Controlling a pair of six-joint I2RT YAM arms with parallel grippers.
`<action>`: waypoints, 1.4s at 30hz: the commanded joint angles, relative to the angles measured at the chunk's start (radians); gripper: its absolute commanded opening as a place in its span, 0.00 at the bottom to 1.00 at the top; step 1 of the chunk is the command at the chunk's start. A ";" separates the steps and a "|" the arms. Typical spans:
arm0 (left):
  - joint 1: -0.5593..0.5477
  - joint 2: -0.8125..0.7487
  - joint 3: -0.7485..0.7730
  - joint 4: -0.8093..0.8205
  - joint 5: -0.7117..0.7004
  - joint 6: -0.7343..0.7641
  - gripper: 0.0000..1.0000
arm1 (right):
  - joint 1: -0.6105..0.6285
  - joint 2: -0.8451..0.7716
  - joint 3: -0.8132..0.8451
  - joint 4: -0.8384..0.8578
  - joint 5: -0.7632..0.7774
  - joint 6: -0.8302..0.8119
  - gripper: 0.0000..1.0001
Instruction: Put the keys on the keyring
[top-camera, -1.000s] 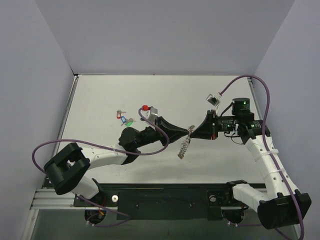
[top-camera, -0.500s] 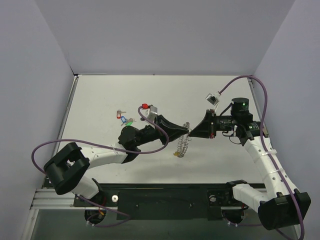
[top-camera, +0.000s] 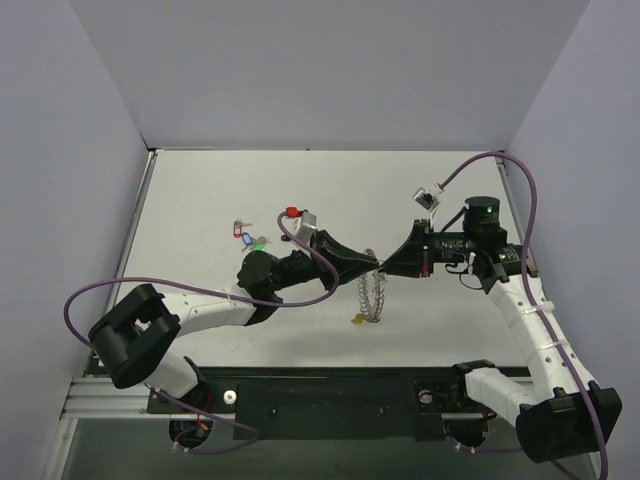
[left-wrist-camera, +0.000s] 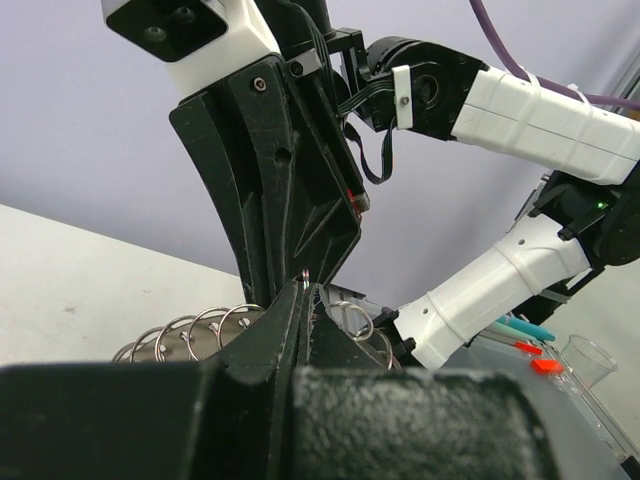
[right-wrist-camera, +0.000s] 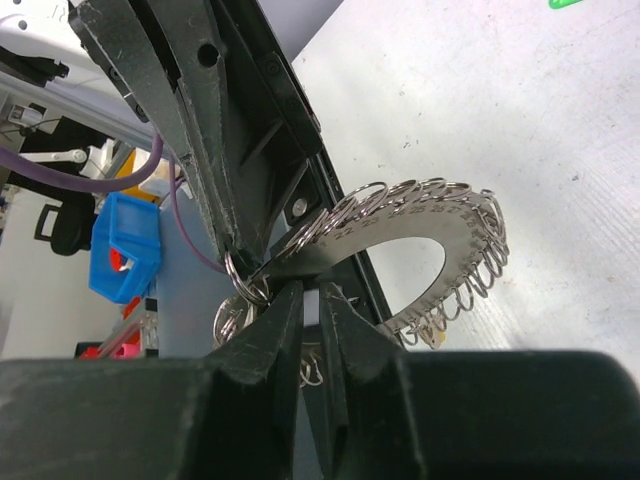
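At the middle of the table (top-camera: 200, 200), you have the left end effector (top-camera: 371, 265) and the right end effector (top-camera: 383, 268) meeting tip to tip, the left reaching in from 9 o'clock and the right from 3 o'clock. The left is pinched fully closed on the keyring (top-camera: 372, 297), the right slightly open, at almost the same spot on its upper edge. The keyring hangs from the left's grip toward 6 o'clock, its loop edge-on to the overhead camera and fringed with small rings. A yellow-tagged key (top-camera: 357, 320) sits at the loop's lower end, at about 7 o'clock from it.

From your right wrist camera, the right end effector (right-wrist-camera: 305, 296) is slightly open at the keyring (right-wrist-camera: 440, 235), which spreads out toward 2 o'clock, while the left end effector (right-wrist-camera: 235, 225) comes down from 11 o'clock onto the same place. From your left wrist camera, the left end effector (left-wrist-camera: 303, 296) shows no gap between its tips, with the keyring's small rings (left-wrist-camera: 195, 335) curling off at 8 o'clock.

The other keys (top-camera: 246, 236), with blue, red and green tags, lie together on the table, well apart at 10 o'clock from the grip.
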 joint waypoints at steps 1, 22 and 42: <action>0.018 -0.019 0.035 0.366 0.045 -0.018 0.00 | -0.041 -0.045 0.041 -0.035 -0.073 -0.050 0.13; 0.070 -0.048 -0.009 0.356 0.094 -0.024 0.00 | 0.054 0.075 0.334 -0.737 0.096 -0.998 0.50; 0.021 -0.003 0.037 0.362 0.086 -0.028 0.00 | 0.088 0.155 0.396 -0.768 0.013 -1.093 0.41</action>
